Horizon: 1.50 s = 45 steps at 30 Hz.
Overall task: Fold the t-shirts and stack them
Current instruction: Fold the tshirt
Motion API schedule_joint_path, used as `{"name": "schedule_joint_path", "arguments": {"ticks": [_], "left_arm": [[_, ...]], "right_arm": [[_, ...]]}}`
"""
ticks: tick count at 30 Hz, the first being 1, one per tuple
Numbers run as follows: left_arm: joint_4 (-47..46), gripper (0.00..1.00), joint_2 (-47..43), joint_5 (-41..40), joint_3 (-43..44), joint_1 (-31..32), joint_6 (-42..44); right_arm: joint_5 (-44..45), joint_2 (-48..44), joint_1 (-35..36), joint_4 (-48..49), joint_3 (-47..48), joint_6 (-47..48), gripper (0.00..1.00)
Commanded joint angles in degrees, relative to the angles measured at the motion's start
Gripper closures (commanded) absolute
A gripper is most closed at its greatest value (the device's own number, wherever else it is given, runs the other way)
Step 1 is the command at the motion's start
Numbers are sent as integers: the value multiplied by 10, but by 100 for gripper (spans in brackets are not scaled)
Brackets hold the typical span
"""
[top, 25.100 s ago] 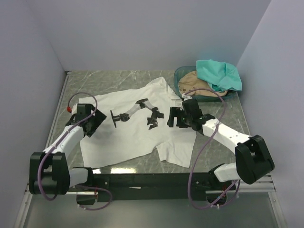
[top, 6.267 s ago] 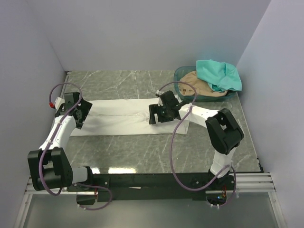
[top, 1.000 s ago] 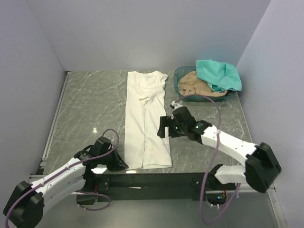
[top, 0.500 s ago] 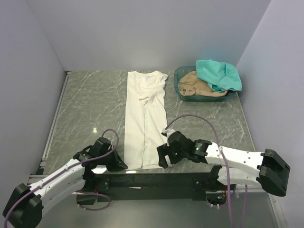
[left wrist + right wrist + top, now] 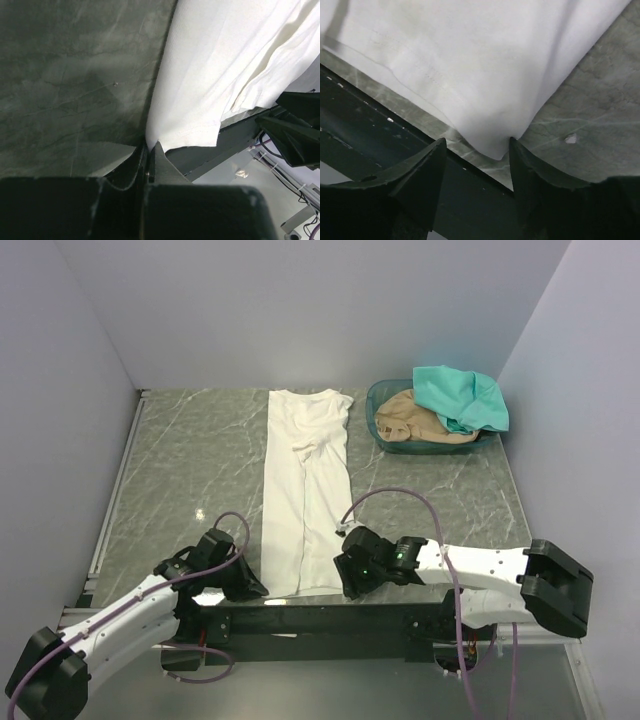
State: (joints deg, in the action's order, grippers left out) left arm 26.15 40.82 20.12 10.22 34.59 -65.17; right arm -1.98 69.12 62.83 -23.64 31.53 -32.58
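The white shirt (image 5: pixel 305 490) lies as a long narrow strip down the bench (image 5: pixel 190 470), collar far, hem at the near edge. The left hand (image 5: pixel 150 150) pinches the hem's left corner, fingers pressed together on the cloth. The right hand (image 5: pixel 477 145) is spread, straddling the right corner without gripping it. Taking both corners likely lets the hem travel evenly toward the collar. The teal shirt (image 5: pixel 460 395) and tan shirt (image 5: pixel 410 415) wait in the basket (image 5: pixel 385 443).

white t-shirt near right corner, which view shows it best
Right wrist: the white t-shirt corner fills the frame, sitting inside the open right tool. Top external shows the whole folded shirt, but that tool covers the corner. Left wrist shows the other corner, pinched in the left tool.
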Motion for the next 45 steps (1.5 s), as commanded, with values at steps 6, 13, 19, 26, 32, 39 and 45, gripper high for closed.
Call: {"name": "schedule_joint_path", "arguments": {"ticks": [6,13,19,26,32,39,45], "left_arm": [[16,99,-1,-13,9,1,15],[-24,99,-5,2,31,1,0],[-72,99,37,-62,111,1,28],[-116,99,148,-144,220,0,75],[-181,99,220,-219,304,-7,93],[-186,99,318,-244,406,-51,143],[-212,99,384,-224,445,-90,162]], "right_arm": [[40,33,11,-5,5,-14,79],[87,23,11,-29,49,-14,100],[139,49,-15,-40,121,23,100],[127,63,-103,-17,186,81,100],[147,124,-167,-6,280,124,100],[171,199,-207,15,371,125,100],[172,262,-234,12,448,133,100]]}}
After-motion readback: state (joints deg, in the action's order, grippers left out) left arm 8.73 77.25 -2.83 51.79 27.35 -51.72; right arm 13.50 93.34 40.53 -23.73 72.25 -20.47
